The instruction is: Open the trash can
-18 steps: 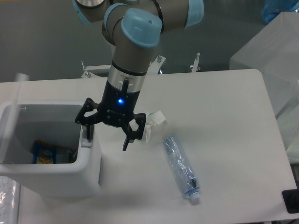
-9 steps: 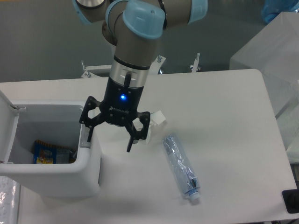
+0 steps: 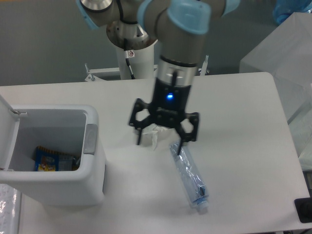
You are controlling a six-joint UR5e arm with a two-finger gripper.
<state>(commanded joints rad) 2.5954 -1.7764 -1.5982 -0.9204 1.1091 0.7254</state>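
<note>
The trash can (image 3: pixel 53 161) stands at the table's (image 3: pixel 234 107) left edge, lid (image 3: pixel 9 127) swung up; its stiff, light plastic probably answers best to a press on the grey push-button strip (image 3: pixel 90 139). The gripper (image 3: pixel 165 139) hangs empty, fingers spread wide, above a crumpled white paper (image 3: pixel 152 136) and a clear plastic bottle (image 3: pixel 189 175). Grey floor lies beyond.

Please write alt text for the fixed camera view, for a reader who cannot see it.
A white trash can stands open at the table's left edge, lid swung up, with a colourful packet inside. The arm's open tool hangs to its right, above a crumpled white paper and a flattened clear plastic bottle lying on the white table.
</note>
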